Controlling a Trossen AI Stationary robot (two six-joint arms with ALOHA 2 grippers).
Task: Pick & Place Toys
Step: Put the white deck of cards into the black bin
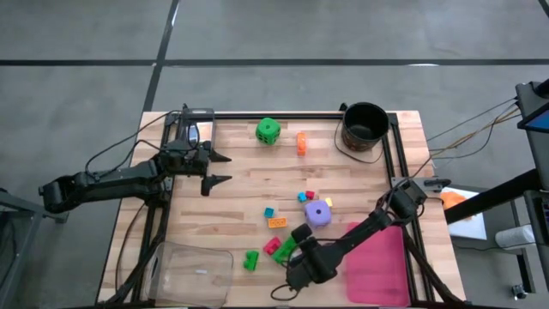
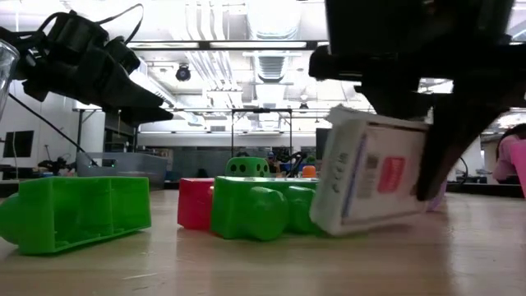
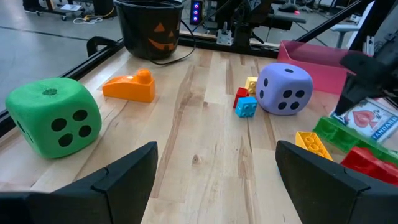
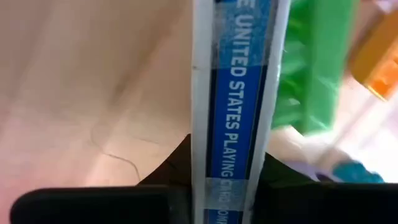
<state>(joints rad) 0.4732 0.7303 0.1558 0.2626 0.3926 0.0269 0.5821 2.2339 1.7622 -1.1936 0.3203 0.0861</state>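
My right gripper (image 1: 300, 234) is near the table's front, shut on a white and blue card pack (image 2: 370, 177), beside a green brick (image 2: 251, 210) and a red brick (image 2: 196, 203). Another green brick (image 1: 250, 260) lies nearer the front edge. Flat on the table lie a purple die (image 1: 318, 213), small teal, red and yellow bricks (image 1: 305, 197) and an orange brick (image 1: 276, 222). A green die (image 1: 268, 130) and an orange brick (image 1: 301, 142) lie at the far side. My left gripper (image 1: 219, 169) hangs open over the table's left part, touching nothing. My right gripper pinches the card pack between its two fingers, one on each broad face, with the narrow blue-striped side (image 4: 233, 124) facing the wrist camera. The fingers (image 2: 444, 156) come from above, pointing steeply down. The pack sits tilted, its lower corner (image 2: 325, 226) at the tabletop beside the green brick.
A black bucket (image 1: 364, 125) stands at the far right corner. A pink tray (image 1: 377, 266) lies at the front right, right of my right arm. A clear plastic container (image 1: 190, 273) sits at the front left. Bare wood shows in the table's middle.
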